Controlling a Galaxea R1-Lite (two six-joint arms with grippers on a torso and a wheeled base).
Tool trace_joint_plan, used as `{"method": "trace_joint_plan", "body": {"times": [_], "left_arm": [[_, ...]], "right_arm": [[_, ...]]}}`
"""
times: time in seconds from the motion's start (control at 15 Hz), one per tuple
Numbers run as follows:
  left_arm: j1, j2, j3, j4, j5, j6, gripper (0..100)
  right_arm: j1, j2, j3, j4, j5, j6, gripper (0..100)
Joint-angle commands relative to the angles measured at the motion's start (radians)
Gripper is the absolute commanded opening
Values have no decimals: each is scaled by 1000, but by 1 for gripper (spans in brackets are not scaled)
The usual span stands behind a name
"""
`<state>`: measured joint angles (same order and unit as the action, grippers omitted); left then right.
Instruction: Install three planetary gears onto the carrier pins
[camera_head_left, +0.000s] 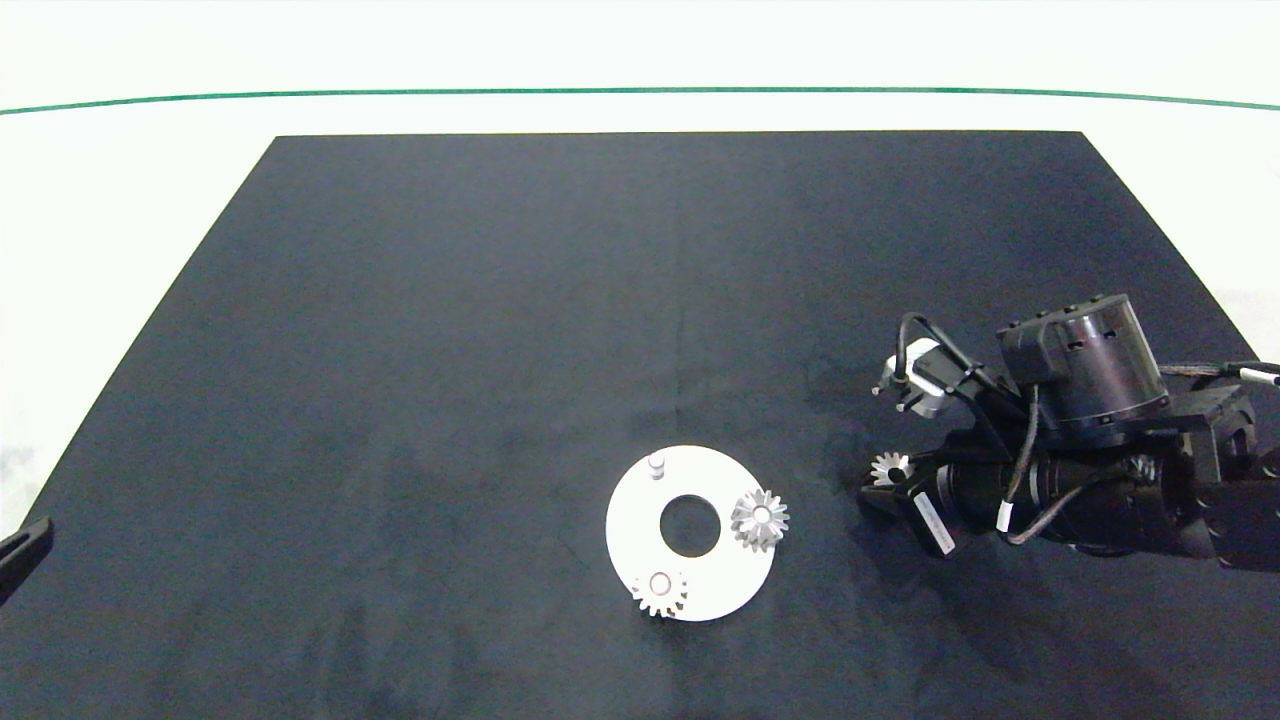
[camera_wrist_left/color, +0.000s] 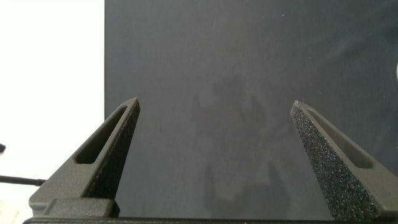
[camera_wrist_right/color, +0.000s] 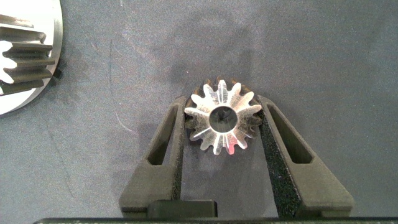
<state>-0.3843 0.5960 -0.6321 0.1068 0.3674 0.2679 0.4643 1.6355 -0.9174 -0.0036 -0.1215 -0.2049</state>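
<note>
My right claw (camera_wrist_right/color: 222, 121) pinches the third gear (camera_wrist_right/color: 222, 123), half hidden beneath my arm from above; my left claw (camera_wrist_left/color: 214, 134) idles spread at the table's (camera_head_left: 500, 300) edge.

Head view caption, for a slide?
Two gears sit on the disc; one pin is bare; the right tool grips the third gear.

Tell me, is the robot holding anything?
Yes. The right gripper pinches the third planetary gear by its toothed rim, jaws on opposite sides. The left gripper holds nothing.
</note>
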Motion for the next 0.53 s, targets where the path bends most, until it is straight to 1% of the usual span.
{"method": "trace_joint_plan", "body": {"times": [0.07,0.2,0.53], "left_arm": [[-1,2,0,1,2,2,100],[-1,2,0,1,2,2,100],[1,1,0,1,2,2,100]], "right_arm": [[-1,3,2,2,0,-2,10],[-1,3,6,2,-1,-2,7],[8,-29,-26,14,-3,-10,7]]}}
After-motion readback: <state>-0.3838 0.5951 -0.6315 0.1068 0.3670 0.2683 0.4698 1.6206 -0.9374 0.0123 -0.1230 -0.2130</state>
